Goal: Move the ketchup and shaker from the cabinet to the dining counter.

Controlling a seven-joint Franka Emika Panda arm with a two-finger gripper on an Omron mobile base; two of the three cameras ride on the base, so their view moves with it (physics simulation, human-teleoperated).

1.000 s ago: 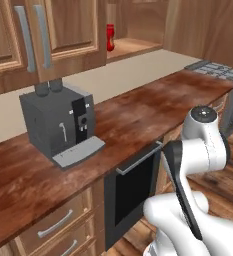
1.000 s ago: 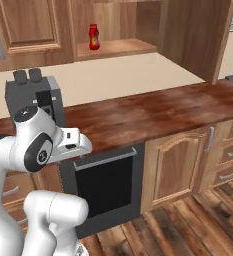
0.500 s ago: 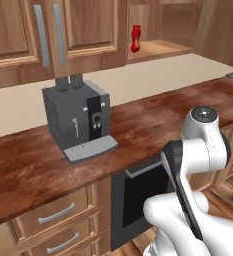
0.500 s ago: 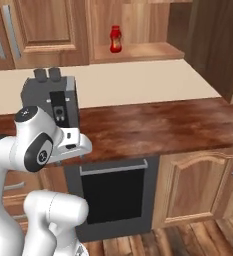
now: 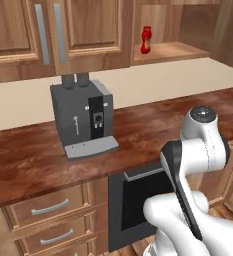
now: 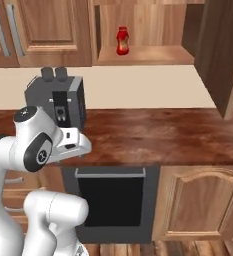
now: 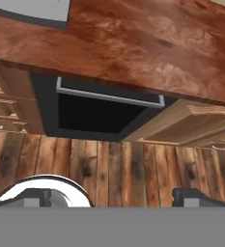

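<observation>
The ketchup [image 5: 146, 40] [image 6: 122, 41], a small red bottle, stands on the open shelf of the wall cabinet [image 5: 174, 50] [image 6: 147, 55], whose door [image 6: 222, 52] hangs open to the right. The shaker is out of view, and so is the dining counter. My arm is folded low in front of the wall counter, far below the shelf. In the hand view my gripper [image 7: 118, 195] is open with nothing between its fingertips [image 7: 196, 195], and it looks down at the plank floor and the oven front.
A dark grey coffee machine [image 5: 83, 116] [image 6: 63, 97] stands on the reddish-brown wall counter [image 5: 138, 125] [image 6: 158, 135]. Below are a black oven [image 6: 113, 200] [image 7: 94, 113] and drawers [image 5: 48, 207]. Closed cabinet doors with silver handles [image 5: 48, 32] hang left of the open shelf.
The whole picture has slid to the right in both base views, so the base has moved. The arm keeps its folded pose and the gripper stays open.
</observation>
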